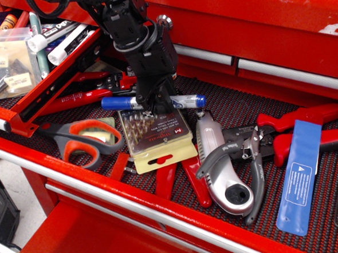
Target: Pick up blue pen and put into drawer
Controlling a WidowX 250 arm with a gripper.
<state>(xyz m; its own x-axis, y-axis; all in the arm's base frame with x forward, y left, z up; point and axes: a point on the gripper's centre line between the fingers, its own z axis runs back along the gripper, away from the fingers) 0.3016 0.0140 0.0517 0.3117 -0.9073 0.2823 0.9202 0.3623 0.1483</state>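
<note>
The blue pen [116,103] lies almost level across the wide drawer's black mesh mat, dark blue cap to the left and blue end to the right. My gripper [150,108] comes down from above over the pen's middle. Its black fingers [141,99] are closed round the barrel and hide that part. The pen rests at the top edge of a drill-bit case [158,136]. The narrower red drawer [57,76] stands open at the upper left, holding white markers [66,45] and clear bags of small parts [4,62].
Orange-handled scissors [81,140] lie left of the case. A silver tool [223,169], red-handled pliers [306,124] and a flat blue plastic strip [300,176] lie to the right. Red-handled tools [75,99] sit under the narrow drawer. The red cabinet front [255,35] rises behind.
</note>
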